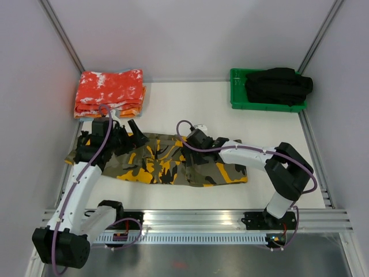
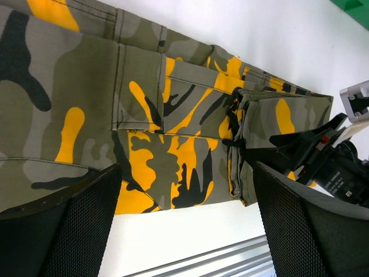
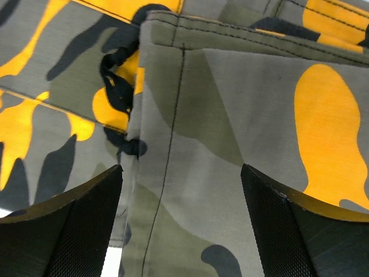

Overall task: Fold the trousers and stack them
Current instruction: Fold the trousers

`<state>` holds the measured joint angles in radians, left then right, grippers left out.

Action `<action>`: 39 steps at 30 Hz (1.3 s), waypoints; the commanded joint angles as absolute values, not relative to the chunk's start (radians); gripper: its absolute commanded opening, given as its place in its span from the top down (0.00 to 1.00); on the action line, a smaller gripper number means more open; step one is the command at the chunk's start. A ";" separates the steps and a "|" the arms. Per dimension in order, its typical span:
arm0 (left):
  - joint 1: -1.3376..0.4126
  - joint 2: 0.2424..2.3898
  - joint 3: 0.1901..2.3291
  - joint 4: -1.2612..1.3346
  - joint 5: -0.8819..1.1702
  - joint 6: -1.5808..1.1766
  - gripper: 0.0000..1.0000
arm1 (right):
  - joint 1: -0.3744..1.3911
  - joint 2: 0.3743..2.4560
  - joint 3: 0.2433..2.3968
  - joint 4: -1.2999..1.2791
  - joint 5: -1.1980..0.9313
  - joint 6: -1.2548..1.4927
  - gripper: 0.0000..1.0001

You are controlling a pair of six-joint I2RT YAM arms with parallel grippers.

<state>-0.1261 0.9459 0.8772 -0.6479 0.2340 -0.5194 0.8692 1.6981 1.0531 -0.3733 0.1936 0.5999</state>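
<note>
One pair of trousers [image 1: 155, 167] lies flat. The left gripper [image 2: 184, 228] hovers over its left end. The right gripper [image 3: 181, 222] hovers over its middle; both stand spread, gripping nothing.

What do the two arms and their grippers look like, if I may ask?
Both the left arm and right arm have white tubular links with black joint housings, each trailed by a purple cable. The left gripper and right gripper are black, with fingers faced in fine mesh-textured pads.
</note>
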 commanded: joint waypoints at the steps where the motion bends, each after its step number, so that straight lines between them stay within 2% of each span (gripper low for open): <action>1: -0.127 0.919 0.870 -0.667 0.187 -0.534 0.01 | 0.877 1.703 1.062 -0.319 0.265 0.647 0.11; 12: -0.126 0.897 0.822 -0.655 0.189 -0.554 0.01 | 0.876 1.758 1.086 -0.281 0.296 0.729 0.14; 16: -0.126 0.894 0.822 -0.646 0.184 -0.560 0.00 | 0.876 1.804 1.098 -0.252 0.321 0.747 0.24; 19: -0.126 0.894 0.816 -0.634 0.184 -0.566 0.00 | 0.877 1.832 1.101 -0.262 0.351 0.764 0.46; 20: -0.126 0.897 0.818 -0.632 0.183 -0.566 0.00 | 0.877 1.832 1.098 -0.267 0.365 0.772 0.65; 21: -0.126 0.900 0.819 -0.637 0.181 -0.565 0.00 | 0.876 1.821 1.092 -0.279 0.376 0.778 0.76; 22: -0.126 0.900 0.828 -0.640 0.181 -0.563 0.00 | 0.877 1.810 1.085 -0.281 0.385 0.784 0.93; 24: -0.124 0.904 0.839 -0.649 0.176 -0.558 0.00 | 0.879 1.763 1.071 -0.275 0.402 0.788 1.00; 32: -0.126 0.902 0.871 -0.649 0.133 -0.568 0.00 | 0.876 1.620 1.049 -0.187 0.431 0.759 1.00; 39: -0.126 0.976 0.955 -0.670 0.106 -0.592 0.00 | 0.874 1.631 1.103 -0.176 0.477 0.762 1.00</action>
